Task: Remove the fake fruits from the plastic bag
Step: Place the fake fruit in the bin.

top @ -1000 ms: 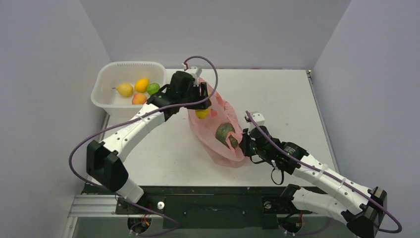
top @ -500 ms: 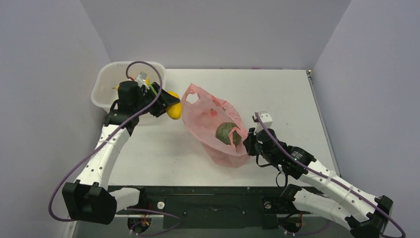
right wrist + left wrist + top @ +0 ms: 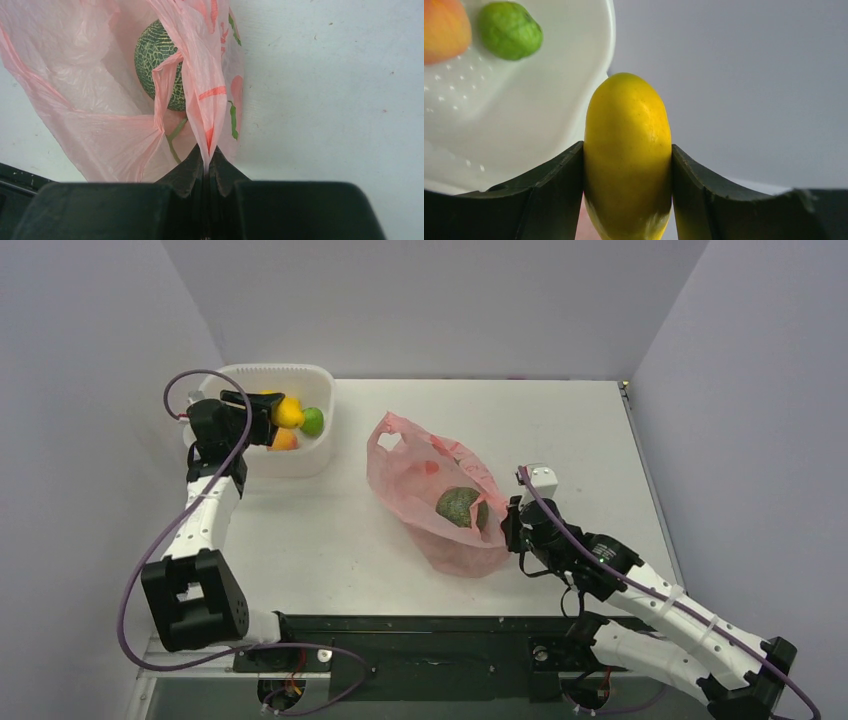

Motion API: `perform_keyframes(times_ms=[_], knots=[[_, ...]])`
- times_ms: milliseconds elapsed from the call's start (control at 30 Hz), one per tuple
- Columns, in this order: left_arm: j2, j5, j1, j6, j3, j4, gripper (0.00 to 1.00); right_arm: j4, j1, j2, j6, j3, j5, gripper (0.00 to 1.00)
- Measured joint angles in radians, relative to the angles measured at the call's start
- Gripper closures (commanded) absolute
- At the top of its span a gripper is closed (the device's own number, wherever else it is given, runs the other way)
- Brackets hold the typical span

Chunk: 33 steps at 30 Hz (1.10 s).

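Note:
My left gripper [image 3: 280,415] is shut on a yellow fake fruit [image 3: 289,412] and holds it over the white basin [image 3: 300,462]. In the left wrist view the yellow fruit [image 3: 627,155] sits squeezed between both fingers [image 3: 544,200]. A lime-green fruit [image 3: 313,421] and an orange fruit [image 3: 284,441] lie in the basin. The pink plastic bag [image 3: 410,480] lies open mid-table with a dark green round fruit [image 3: 460,507] inside. My right gripper [image 3: 511,527] is shut on the bag's edge [image 3: 207,130]; the green fruit [image 3: 152,55] shows just beyond.
The basin stands at the table's far left corner by the left wall. In the left wrist view the basin's rim [image 3: 599,85] is under the fruit, with the lime-green fruit [image 3: 510,30] and orange fruit [image 3: 444,27] inside.
My left arm has swung left from the bag's mouth to over the basin, carrying the yellow fruit. My right gripper has kept its hold on the bag edge, and the bag has shifted little.

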Motion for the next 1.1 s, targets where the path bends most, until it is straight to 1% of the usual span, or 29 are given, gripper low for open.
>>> perform_keyframes(times_ms=[67, 100, 200, 300, 500, 700, 833, 1100], knots=[[0.069, -0.054, 0.018, -0.019, 0.047, 0.006, 0.96, -0.016, 0.0, 0.021, -0.003, 0.024, 0.009, 1.0], [0.099, -0.081, 0.025, -0.024, 0.065, 0.007, 0.99, -0.023, 0.0, 0.029, -0.003, 0.035, 0.013, 1.0], [0.164, -0.168, 0.048, -0.034, 0.105, -0.012, 1.0, -0.037, 0.0, 0.045, -0.005, 0.054, 0.027, 1.0], [0.236, -0.258, 0.072, -0.01, 0.185, -0.094, 1.0, -0.058, 0.0, 0.06, -0.007, 0.07, 0.043, 1.0], [0.397, -0.43, 0.088, 0.111, 0.435, -0.299, 1.0, -0.101, -0.003, 0.1, -0.013, 0.102, 0.071, 1.0], [0.536, -0.586, 0.083, 0.191, 0.64, -0.472, 0.96, -0.142, -0.013, 0.128, -0.025, 0.125, 0.085, 1.0], [0.641, -0.654, 0.079, 0.224, 0.736, -0.564, 0.93, -0.168, -0.021, 0.152, -0.03, 0.143, 0.093, 1.0], [0.812, -0.735, 0.071, 0.265, 0.839, -0.68, 0.9, -0.206, -0.045, 0.198, -0.034, 0.166, 0.099, 1.0]])
